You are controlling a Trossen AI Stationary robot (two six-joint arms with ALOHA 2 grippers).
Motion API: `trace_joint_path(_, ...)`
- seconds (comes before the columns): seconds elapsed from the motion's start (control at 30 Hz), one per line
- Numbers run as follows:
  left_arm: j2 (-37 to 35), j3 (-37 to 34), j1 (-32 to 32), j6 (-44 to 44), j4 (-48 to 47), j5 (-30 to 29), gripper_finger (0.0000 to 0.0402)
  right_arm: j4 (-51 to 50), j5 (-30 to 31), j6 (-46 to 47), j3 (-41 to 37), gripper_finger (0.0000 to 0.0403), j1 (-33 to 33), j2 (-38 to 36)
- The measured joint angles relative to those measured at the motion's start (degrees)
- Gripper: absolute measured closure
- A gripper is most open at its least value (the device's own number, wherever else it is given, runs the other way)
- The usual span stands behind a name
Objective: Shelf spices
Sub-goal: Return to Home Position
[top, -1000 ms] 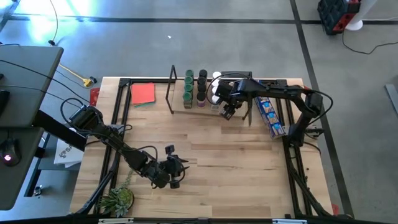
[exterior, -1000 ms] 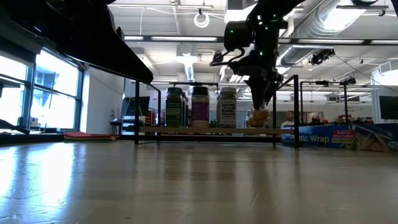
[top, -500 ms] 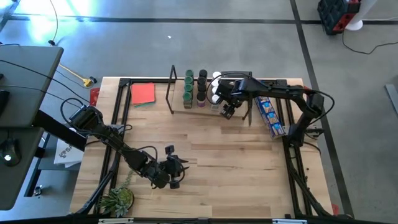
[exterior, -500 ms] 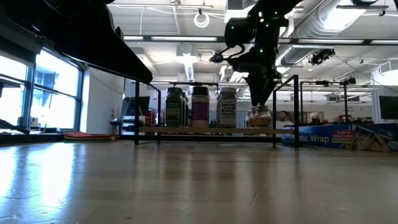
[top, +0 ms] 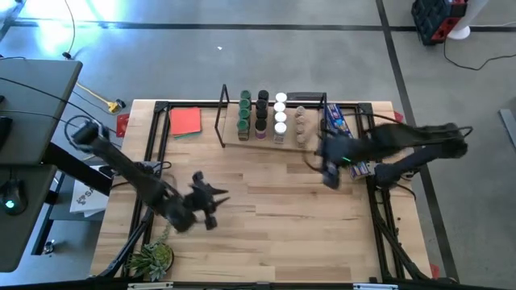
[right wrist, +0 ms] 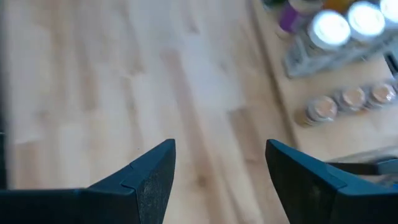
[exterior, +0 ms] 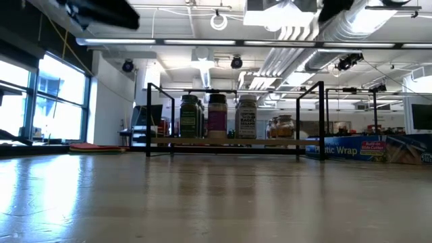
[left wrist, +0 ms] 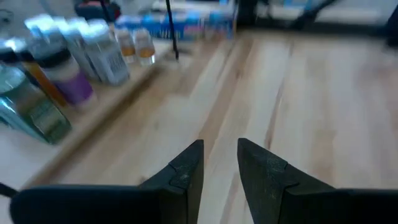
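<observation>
The shelf (top: 312,125) sits at the far side of the wooden bench (top: 282,234). All the spice jars (top: 262,114) stand on it in four short rows. One row has green lids, the next black lids, the next white lids, and the last has tan lids. The tan row is at the end nearest the long blue packet (top: 334,119). No jar is out on the bare wood. The right tool (right wrist: 219,146) hangs over the bench just in front of that end of the shelf, close to the blue packet. Its two fingers are spread wide apart and it holds nothing. The left tool (left wrist: 219,149) is over the near part of the bench on the left side. It is well apart from the shelf and near the little green plant (top: 151,259). Its fingers have only a small gap between them, and nothing is in there. A flat red square (top: 185,121) lies on the bench beside the other end of the shelf.
</observation>
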Motion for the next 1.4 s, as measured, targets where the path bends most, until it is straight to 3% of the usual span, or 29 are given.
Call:
trace_joint_path(0.17,-14.8,-1.4,4.5,8.6,-0.6,6.1,0.0364,2.2,11.0,7.4,-2.7,0.016,14.9,-8.3)
trace_joint_path(0.27,-25.0,-5.9,8.6,11.3,-0.3,11.7,0.0394,11.3,17.3,8.7,-12.4,0.016,22.3,-14.8)
trace_joint_path(0.37,-35.6,-12.4,11.7,12.0,1.3,16.4,0.0395,24.9,18.6,8.7,-26.3,0.0166,27.0,-22.5)
trace_joint_path(0.57,-52.3,-26.9,16.5,12.5,13.5,20.7,0.04,48.4,18.6,6.1,-50.6,0.0191,28.8,-38.5)
trace_joint_path(0.8,-61.7,-37.3,20.6,12.6,16.1,20.9,0.0401,70.5,20.7,-3.9,-70.3,0.0249,26.6,-57.7)
trace_joint_path(0.93,-64.1,-40.2,21.6,12.6,16.0,24.2,0.0401,70.7,16.1,-5.9,-76.3,0.0277,21.4,-67.3)
trace_joint_path(1.0,-64.8,-41.3,22.3,12.7,16.7,27.2,0.0401,71.5,11.4,-6.4,-77.4,0.0284,17.7,-67.5)
trace_joint_path(1.27,-67.0,-42.5,28.3,20.3,15.9,36.7,0.0401,69.9,-16.6,-6.6,-79.3,0.0286,-2.5,-67.5)
trace_joint_path(1.4,-67.1,-42.5,30.5,23.5,14.1,43.1,0.0401,71.0,-27.8,-6.8,-79.3,0.0286,-10.9,-66.9)
